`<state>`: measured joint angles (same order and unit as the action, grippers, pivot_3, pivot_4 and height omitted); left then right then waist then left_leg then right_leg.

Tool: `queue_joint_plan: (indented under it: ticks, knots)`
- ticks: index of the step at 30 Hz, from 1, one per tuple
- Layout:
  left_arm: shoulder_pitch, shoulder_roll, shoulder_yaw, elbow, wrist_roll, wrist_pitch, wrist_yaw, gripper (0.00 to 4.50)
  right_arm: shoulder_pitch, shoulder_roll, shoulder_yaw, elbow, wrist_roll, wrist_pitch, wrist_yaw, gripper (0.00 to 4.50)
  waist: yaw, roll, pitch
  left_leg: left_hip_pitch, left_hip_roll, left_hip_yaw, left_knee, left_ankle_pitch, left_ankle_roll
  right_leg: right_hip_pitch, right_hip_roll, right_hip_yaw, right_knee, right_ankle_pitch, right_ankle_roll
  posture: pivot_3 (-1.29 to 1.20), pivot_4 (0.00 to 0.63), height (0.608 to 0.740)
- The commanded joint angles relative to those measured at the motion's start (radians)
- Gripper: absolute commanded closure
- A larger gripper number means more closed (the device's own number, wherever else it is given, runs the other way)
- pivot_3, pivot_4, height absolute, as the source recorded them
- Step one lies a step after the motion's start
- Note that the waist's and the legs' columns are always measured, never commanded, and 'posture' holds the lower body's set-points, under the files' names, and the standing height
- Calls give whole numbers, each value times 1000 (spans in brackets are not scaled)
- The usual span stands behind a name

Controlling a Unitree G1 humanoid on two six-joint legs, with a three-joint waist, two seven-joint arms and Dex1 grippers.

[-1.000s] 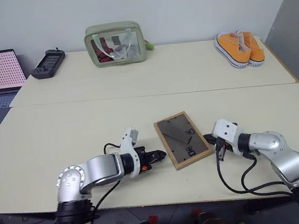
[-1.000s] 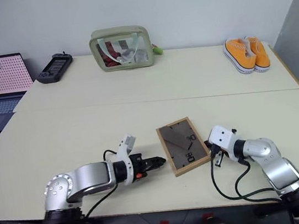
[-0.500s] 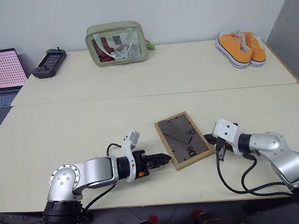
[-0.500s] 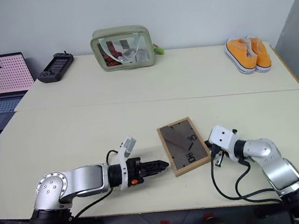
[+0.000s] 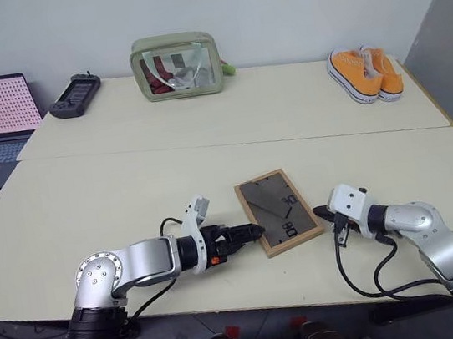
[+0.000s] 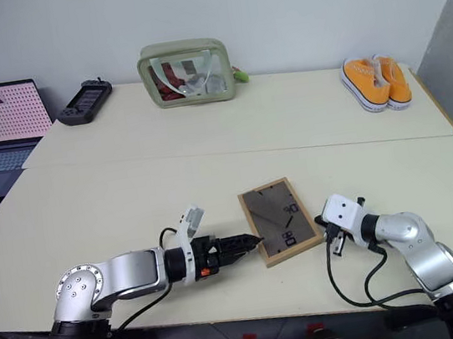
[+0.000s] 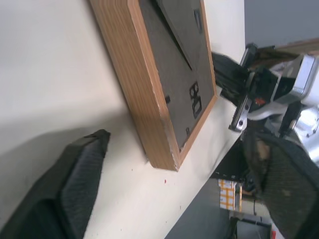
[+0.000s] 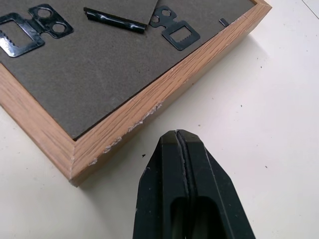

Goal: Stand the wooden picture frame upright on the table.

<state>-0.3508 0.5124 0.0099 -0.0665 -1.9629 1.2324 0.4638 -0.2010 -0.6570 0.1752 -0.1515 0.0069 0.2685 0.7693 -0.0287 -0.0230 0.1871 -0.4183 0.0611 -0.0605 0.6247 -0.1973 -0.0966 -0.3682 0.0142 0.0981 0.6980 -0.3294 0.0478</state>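
I see the cream surface [image 5: 128,192] with the wooden picture frame [image 5: 278,210] lying flat near its front edge, dark back panel up, stand folded. I judge this the approach step: nothing is lifted yet. Next I'd need a grip on the frame's left edge to tip it up and swing the stand out. My left hand [image 5: 255,232] lies low, pointing right at the frame's near corner, fingers spread apart and holding nothing. My right hand [image 5: 318,212] points left just beside the opposite edge, fingers pressed together, empty.
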Motion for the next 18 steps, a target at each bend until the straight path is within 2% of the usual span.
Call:
queue_joint_plan:
  ticks: [1, 9, 13, 18]
  knots:
    - [13, -31, 16, -25, -9, -17, 40, 31, 21, -3, -12, -18, 11, 17, 9, 4500, 0, 0, 0, 0, 0, 0, 0, 0, 0, 0, 0, 0, 0, 0, 0, 0, 150, 740]
    - [4, -118, 21, -17, -9, -35, 135, 31, 37, 55, 2, -95, 39, 101, -24, 4500, 0, 0, 0, 0, 0, 0, 0, 0, 0, 0, 0, 0, 0, 0, 0, 0, 150, 740]
    - [-10, -124, 32, -3, -9, -24, 153, 31, 54, 117, 4, -194, 71, 194, -64, 4500, 0, 0, 0, 0, 1, 0, 0, 0, 0, 0, 0, 0, 0, 0, 0, 0, 150, 740]
    - [-23, -125, 46, 18, -9, -12, 165, 31, 65, 130, 4, -235, 69, 241, -80, 4500, 0, 0, 0, 0, 0, 0, 0, 0, 0, 0, 0, 0, 0, 0, 0, 0, 150, 740]
